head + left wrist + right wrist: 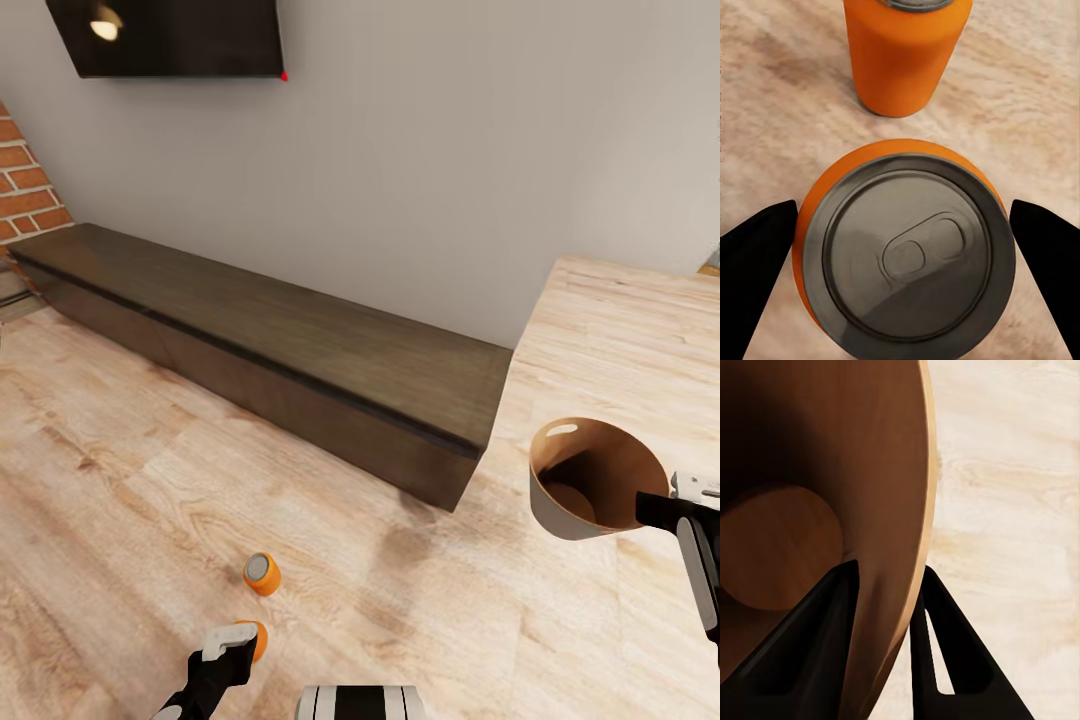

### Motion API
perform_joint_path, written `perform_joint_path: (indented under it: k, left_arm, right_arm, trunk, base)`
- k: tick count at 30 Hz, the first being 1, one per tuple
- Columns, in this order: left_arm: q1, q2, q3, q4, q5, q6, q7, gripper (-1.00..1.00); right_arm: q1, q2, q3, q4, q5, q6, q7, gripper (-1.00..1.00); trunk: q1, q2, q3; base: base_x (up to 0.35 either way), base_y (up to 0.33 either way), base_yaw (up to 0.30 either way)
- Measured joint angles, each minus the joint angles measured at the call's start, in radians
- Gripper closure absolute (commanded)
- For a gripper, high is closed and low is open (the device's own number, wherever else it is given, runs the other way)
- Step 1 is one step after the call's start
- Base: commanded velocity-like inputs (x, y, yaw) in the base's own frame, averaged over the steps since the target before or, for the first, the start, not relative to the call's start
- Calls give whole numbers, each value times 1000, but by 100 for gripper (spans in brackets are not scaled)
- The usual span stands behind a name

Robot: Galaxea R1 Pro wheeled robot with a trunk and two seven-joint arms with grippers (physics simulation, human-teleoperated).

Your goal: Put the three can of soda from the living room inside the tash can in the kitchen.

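Two orange soda cans stand upright on the light wood floor. One can (261,573) stands free. The nearer can (258,638) is partly hidden under my left gripper (228,645). In the left wrist view that can's silver-grey top (907,251) lies between the two black fingers of the left gripper (904,206), closed on its sides, with the other can (906,56) beyond it. My right gripper (650,508) is shut on the rim wall of the trash can (545,510), held off the floor. The bin's tan inside (870,472) holds no can. The third can is out of view.
A long low dark table (270,340) runs along the grey wall, under a black TV (170,35). A red brick column (25,190) stands at the far left. A pale wood surface (630,330) lies behind the bin at right. Open floor surrounds the cans.
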Motion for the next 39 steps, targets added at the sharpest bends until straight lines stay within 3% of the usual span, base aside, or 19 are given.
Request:
perform_joint_path:
  k: [39]
  left_arm:
    - [0, 0, 0, -2, 0, 0, 0, 100]
  right_arm:
    - [0, 1, 1, 0, 1, 0, 0, 100]
  trunk:
    - [-143, 259, 166]
  base:
    - [0, 0, 0]
